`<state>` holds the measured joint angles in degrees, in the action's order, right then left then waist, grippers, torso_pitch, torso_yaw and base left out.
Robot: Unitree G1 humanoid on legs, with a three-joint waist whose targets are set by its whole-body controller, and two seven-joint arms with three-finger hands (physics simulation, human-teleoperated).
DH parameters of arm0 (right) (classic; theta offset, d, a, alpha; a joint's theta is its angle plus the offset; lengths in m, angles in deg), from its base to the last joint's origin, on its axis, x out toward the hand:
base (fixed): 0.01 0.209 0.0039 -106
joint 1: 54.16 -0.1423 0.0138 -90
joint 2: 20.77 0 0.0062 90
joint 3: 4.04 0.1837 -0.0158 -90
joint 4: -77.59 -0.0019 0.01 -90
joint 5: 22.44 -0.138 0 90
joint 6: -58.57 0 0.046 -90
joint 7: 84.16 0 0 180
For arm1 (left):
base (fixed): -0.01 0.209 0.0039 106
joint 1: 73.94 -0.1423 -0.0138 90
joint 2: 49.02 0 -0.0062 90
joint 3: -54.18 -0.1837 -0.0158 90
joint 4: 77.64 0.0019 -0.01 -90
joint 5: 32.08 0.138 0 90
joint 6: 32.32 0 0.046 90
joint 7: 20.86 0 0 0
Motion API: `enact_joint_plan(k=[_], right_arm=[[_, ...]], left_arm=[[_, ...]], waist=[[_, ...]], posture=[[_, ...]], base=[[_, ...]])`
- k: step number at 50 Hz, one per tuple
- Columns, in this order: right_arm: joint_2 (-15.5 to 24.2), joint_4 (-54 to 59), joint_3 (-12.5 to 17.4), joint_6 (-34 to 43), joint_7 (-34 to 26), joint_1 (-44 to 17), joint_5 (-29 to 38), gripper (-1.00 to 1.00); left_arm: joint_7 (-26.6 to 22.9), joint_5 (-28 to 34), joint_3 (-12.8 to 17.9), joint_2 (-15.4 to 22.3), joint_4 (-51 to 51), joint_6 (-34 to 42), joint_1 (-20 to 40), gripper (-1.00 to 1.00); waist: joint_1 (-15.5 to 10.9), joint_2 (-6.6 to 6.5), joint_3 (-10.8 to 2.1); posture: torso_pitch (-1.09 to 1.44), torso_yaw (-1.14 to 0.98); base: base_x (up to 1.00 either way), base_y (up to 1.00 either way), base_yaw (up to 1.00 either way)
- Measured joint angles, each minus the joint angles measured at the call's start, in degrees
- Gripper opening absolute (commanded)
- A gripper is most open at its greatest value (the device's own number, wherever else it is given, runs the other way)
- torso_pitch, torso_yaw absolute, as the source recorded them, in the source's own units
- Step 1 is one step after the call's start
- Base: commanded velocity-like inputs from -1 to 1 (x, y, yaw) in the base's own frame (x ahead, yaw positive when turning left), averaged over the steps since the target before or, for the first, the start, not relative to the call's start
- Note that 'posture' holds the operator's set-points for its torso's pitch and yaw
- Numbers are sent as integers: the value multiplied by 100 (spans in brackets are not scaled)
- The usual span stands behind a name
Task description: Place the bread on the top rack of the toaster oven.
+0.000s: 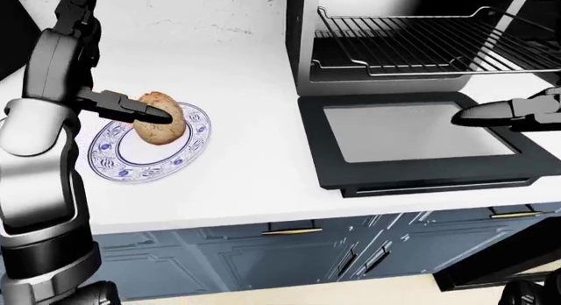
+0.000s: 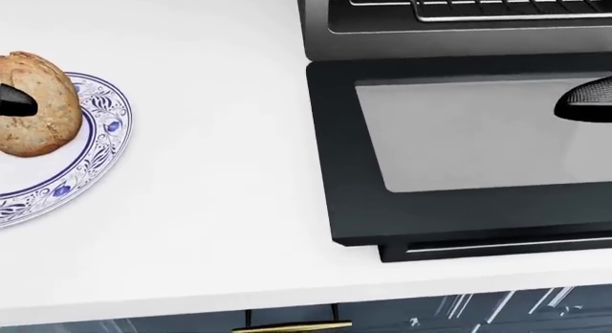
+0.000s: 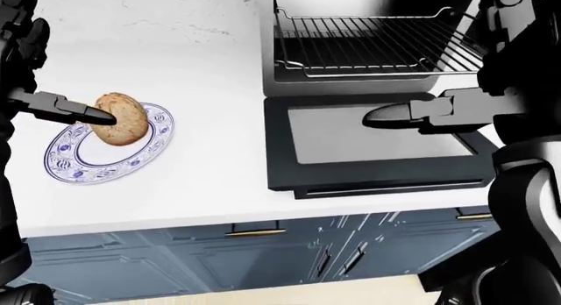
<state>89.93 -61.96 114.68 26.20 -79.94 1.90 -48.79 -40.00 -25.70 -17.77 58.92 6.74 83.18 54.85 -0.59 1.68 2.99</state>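
Observation:
A round brown bread (image 1: 165, 121) sits on a blue-patterned white plate (image 1: 140, 168) at the left of the white counter. My left hand (image 1: 147, 112) reaches in from the left with straight fingers, and its dark fingertip (image 3: 98, 117) hovers above the bread without closing round it. The toaster oven (image 1: 302, 48) stands to the right with its door (image 1: 412, 137) folded down flat, and a wire rack (image 1: 421, 42) shows inside. My right hand (image 3: 386, 115) hovers open over the door glass and holds nothing.
The white counter (image 2: 210, 168) runs between the plate and the oven. Blue cabinet fronts with brass handles (image 1: 289, 231) lie below the counter edge. A pale wall rises behind the counter.

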Motion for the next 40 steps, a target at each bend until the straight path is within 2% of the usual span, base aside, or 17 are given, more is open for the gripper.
enact_joint_plan(k=[6, 14, 23, 27, 40], right_arm=[[81, -52, 19, -24, 127, 0, -180, 100], [129, -87, 41, -81, 250, 113, -320, 100], [289, -65, 61, 29, 370, -45, -510, 100], [214, -175, 106, -78, 411, 183, -512, 100], [290, -156, 157, -48, 425, 152, -601, 100]], left_arm=[[125, 127, -151, -15, 975, -558, 327, 100], [183, 275, -375, -194, 1714, -1064, 467, 100], [254, 419, -424, -292, 2121, -1358, 479, 100], [274, 450, -402, -277, 2177, -1348, 472, 100], [298, 565, -354, -197, 2334, -1391, 307, 100]], waist=[[-25, 5, -26], [-16, 45, -17], [-3, 40, -21], [-5, 60, -27], [12, 35, -19]], posture=[[0, 0], [0, 0], [0, 0], [0, 0], [0, 0]], base=[[0, 0, 0], [0, 0, 0], [0, 0, 0], [0, 0, 0], [0, 0, 0]])
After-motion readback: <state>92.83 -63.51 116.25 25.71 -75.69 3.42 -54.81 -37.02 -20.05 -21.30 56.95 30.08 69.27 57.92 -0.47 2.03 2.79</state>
